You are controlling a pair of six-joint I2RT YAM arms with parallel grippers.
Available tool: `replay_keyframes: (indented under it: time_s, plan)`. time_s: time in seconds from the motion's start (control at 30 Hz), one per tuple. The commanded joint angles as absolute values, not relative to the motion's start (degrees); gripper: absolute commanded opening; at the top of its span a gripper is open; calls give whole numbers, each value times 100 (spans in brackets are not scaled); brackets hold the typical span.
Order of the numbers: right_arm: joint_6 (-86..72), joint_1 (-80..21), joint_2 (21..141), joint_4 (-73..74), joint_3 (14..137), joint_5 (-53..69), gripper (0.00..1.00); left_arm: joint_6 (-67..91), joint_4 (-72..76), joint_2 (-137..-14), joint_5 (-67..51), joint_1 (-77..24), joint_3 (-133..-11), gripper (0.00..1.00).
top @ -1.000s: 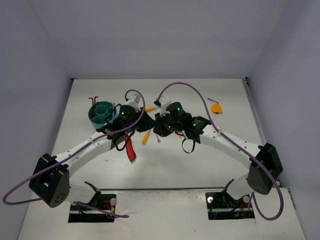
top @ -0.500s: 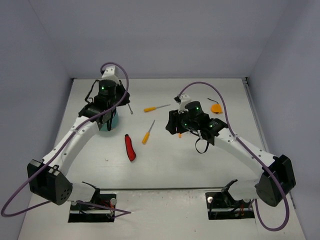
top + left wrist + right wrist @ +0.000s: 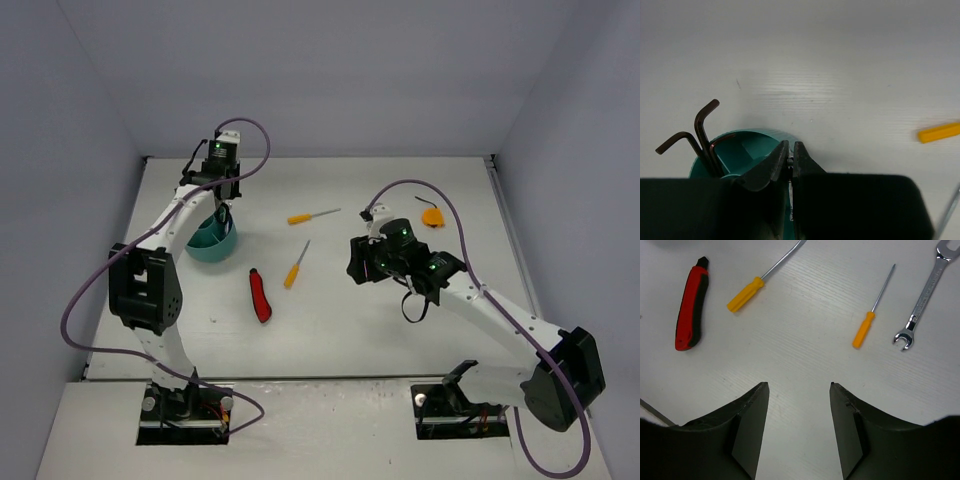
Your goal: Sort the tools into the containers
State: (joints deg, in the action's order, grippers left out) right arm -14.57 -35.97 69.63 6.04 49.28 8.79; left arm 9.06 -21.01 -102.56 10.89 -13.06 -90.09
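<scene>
My left gripper (image 3: 219, 207) hangs over the far rim of the round teal tub (image 3: 210, 242). In the left wrist view its jaws (image 3: 790, 146) are shut on a thin silver wrench (image 3: 790, 161) above the tub (image 3: 747, 149), where dark hex keys (image 3: 701, 131) stand. My right gripper (image 3: 362, 262) is open and empty above the table (image 3: 799, 385). Ahead of it lie the red-and-black folding knife (image 3: 690, 302), an orange-handled screwdriver (image 3: 746, 294), a smaller screwdriver (image 3: 864, 329) and a silver wrench (image 3: 921, 302).
A second orange screwdriver (image 3: 312, 215) lies at mid-back, also showing in the left wrist view (image 3: 939, 132). A small orange object (image 3: 432, 216) with a black cord lies at the back right. The knife (image 3: 260, 297) and a screwdriver (image 3: 295, 265) lie mid-table.
My left arm swung from the table's middle back to the tub, carrying the silver wrench. My right arm drew back to the right, away from the screwdrivers.
</scene>
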Motion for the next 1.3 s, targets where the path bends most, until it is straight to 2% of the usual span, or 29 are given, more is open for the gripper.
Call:
replay_keyframes:
  time_s: [0.0, 0.17, 0.3, 0.5, 0.67, 0.8, 0.93, 1.07, 1.27]
  plan:
    - [-1313, -3498, 6657, 602, 4886, 650, 49, 497, -1956, -10098, 1430, -1230, -9207, 0]
    - [-1274, -3455, 6659, 671, 4852, 308, 49, 632, -1333, -10014, 1521, -1171, -8527, 3]
    - [-1400, -3351, 6778, 759, 4948, 122, 49, 710, -1148, -9969, 1570, -1169, -8292, 13]
    - [-1467, -3280, 7295, 971, 5388, 27, 50, 919, -1229, -9805, 1654, -1160, -8210, 22]
    - [-1487, -2922, 7990, 1252, 5965, -162, 49, 1276, -1784, -9136, 1508, -1177, -8539, 39]
    - [-1414, -2534, 8589, 1566, 6561, -97, 48, 1609, -2902, -8586, 1271, -1190, -9039, 52]
    - [-1223, -2365, 9555, 1975, 7212, -94, 47, 1879, -3653, -7874, 972, -1195, -9126, 54]
    - [-1141, -2170, 10358, 2076, 7730, -34, 40, 2073, -3700, -6806, 410, -1205, -8416, 55]
    - [-1018, -2038, 11204, 2428, 8438, 176, 39, 1899, -3673, -5776, 114, -1213, -7692, 56]
